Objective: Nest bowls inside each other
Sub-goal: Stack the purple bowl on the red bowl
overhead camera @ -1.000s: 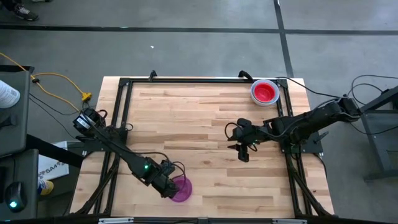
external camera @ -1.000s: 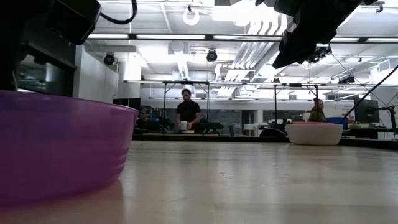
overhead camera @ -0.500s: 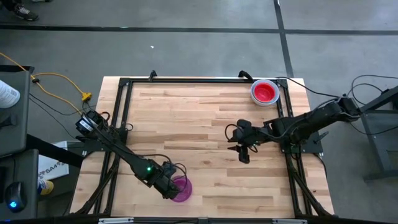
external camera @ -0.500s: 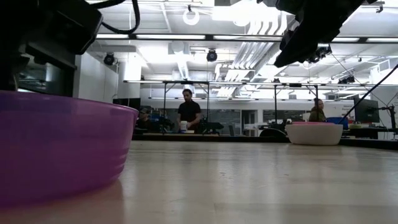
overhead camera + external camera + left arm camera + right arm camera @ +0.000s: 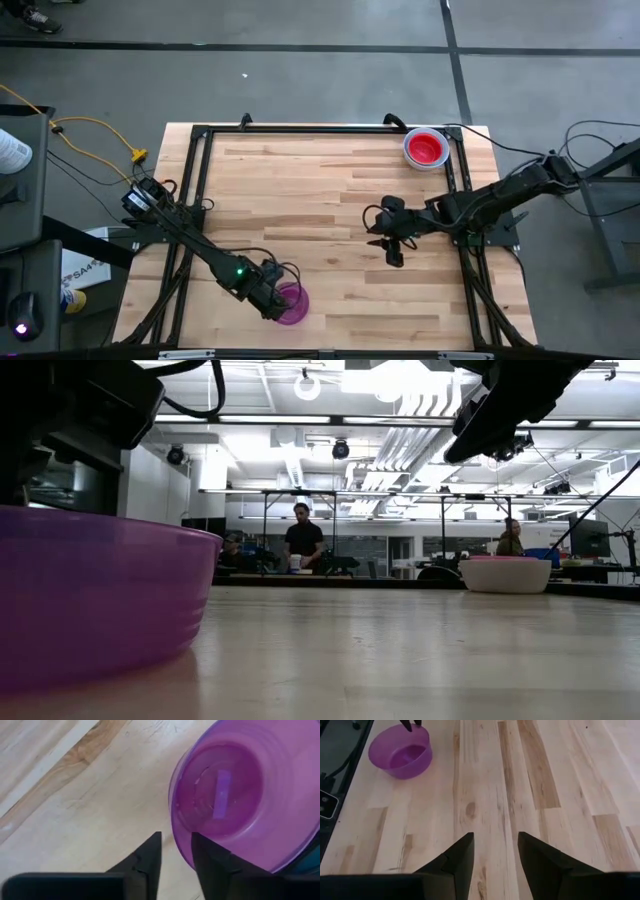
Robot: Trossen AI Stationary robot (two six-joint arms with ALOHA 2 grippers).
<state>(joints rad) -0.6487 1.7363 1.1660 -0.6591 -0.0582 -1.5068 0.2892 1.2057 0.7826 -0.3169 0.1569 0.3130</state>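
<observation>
A purple bowl [image 5: 293,304] stands upright on its base near the table's near edge, left of the middle, and fills the left of the low view [image 5: 90,600]. My left gripper [image 5: 176,851] points steeply down over its left rim [image 5: 174,827], open. One finger stands inside the bowl and one outside. A red bowl [image 5: 426,148] sits inside a white bowl [image 5: 505,574] at the far right corner. My right gripper [image 5: 393,256] hangs open above bare wood right of the middle, with nothing between its fingers [image 5: 495,850]. My left gripper straddles the purple bowl's rim [image 5: 181,851] from above, with the inner finger [image 5: 207,857] over the bowl's inside wall. A strip of table shows between the outer finger [image 5: 150,855] and the wall. I cannot tell whether either finger touches the bowl.
Black frame rails [image 5: 200,190] run along the table's left, far and right sides. Bare wood [image 5: 320,200] lies between the two arms. A man stands at a table in the room beyond the far edge.
</observation>
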